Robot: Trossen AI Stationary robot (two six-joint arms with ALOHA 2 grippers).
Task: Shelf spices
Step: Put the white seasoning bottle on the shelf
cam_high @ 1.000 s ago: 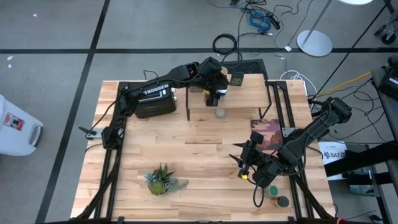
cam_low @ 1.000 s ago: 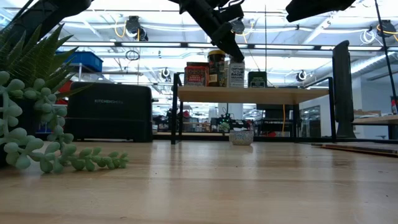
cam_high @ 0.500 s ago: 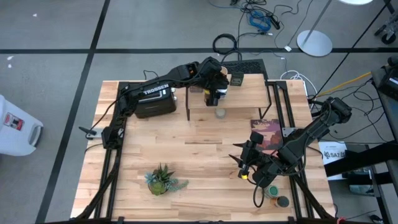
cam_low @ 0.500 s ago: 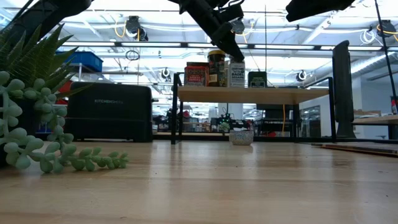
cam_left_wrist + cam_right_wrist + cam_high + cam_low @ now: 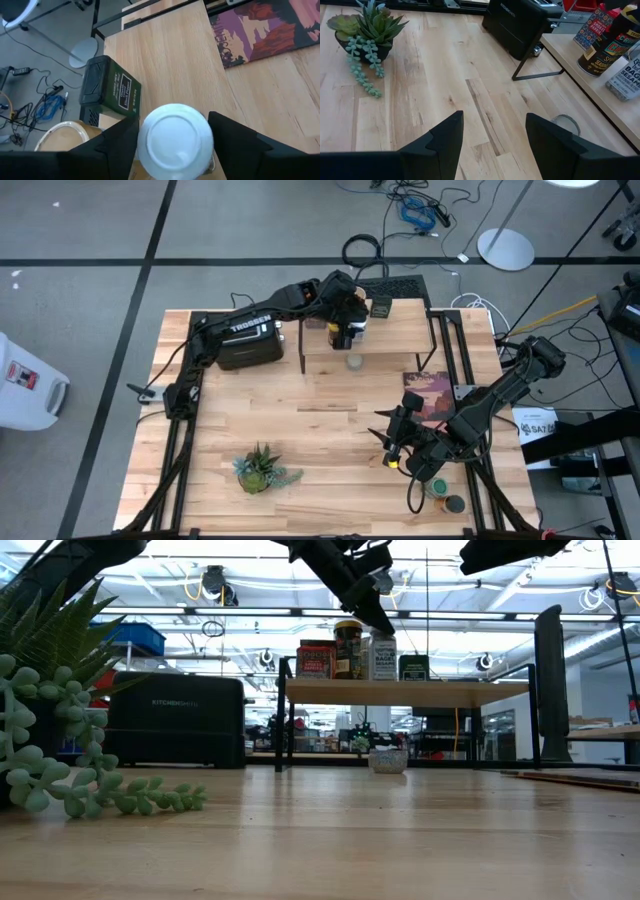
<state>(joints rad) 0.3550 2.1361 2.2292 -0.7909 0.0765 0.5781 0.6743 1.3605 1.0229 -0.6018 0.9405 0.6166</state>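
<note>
The shelf (image 5: 405, 330) stands at the table's far side, its plank top bearing a red tin (image 5: 315, 658), a dark yellow-lidded jar (image 5: 348, 650), the white-capped shaker (image 5: 383, 655) and a dark green square tin (image 5: 110, 90). My left gripper (image 5: 172, 147) reaches over the shelf and is part open around the shaker. A small round jar (image 5: 354, 362) sits on the table just before the shelf. Two more jars (image 5: 440, 488) stand at the near right edge. My right gripper (image 5: 492, 150) hovers open over the table's right half (image 5: 385, 440), with nothing between its fingers. My left gripper has the shaker's round white cap (image 5: 145, 145) between its two fingers, one on each side. The fingers (image 5: 372, 612) come slanting down from the left and above. The shaker stands upright with its bottom on the shelf's plank, next to the green tin.
A black toaster (image 5: 245, 345) stands left of the shelf. A green potted plant (image 5: 262, 470) sits near the front left. A flat picture card (image 5: 430, 395) lies at the right. Bare tabletop spreads across the middle (image 5: 320, 420).
</note>
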